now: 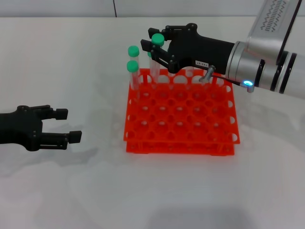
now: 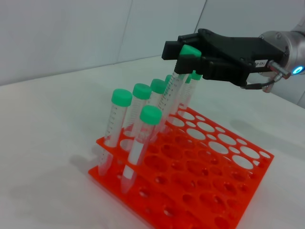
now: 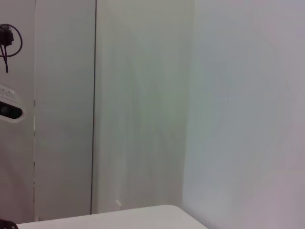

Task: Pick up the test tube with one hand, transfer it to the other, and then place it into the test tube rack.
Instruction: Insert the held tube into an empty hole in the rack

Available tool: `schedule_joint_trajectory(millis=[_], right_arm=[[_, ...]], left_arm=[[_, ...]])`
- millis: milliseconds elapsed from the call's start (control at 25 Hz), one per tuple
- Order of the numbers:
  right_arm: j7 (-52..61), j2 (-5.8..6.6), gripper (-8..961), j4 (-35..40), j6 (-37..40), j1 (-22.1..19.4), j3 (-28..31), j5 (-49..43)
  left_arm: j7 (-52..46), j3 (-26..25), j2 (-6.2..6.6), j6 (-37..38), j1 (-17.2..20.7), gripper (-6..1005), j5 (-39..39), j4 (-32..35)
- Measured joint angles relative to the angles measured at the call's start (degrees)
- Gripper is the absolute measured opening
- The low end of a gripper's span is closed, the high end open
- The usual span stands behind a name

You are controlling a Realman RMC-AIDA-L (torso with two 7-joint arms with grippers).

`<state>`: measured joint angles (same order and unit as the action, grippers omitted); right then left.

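Fingers [image 1: 151, 46] grip tube [image 1: 156, 59] over rack [image 1: 181, 138].

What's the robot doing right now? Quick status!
Right gripper shut on the test tube, over the test tube rack's far row. Left gripper open, empty, off to the rack's left. Neighbouring tubes crowd the slot.

**White worktop, pale walls**

A plain white worktop [image 1: 152, 191] fills the foreground, softly lit with faint shadows. Behind it stand pale wall panels [image 3: 143, 105] with a dark vertical seam [image 3: 94, 105]. A black cable [image 3: 9, 43] loops beside a white fitting [image 3: 9, 102].
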<state>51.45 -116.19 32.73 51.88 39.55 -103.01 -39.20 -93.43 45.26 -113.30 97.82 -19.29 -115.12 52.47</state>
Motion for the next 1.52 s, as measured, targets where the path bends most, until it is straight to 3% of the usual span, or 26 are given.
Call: schedule_joint_trajectory(millis=[600,1520], right_arm=[[2.40,0.13,266,3.47,0.48,-2.11,-0.35,0.00],[8.81,0.20,266,3.15,-2.18,-1.62,-0.14,-0.24]], left_arm=[[0.67,-1.41,0.03,0.33,0.00,875,-0.38,-0.01],[0.71,-1.40,0.10,0.37,-0.13,875,-0.36,-0.18]])
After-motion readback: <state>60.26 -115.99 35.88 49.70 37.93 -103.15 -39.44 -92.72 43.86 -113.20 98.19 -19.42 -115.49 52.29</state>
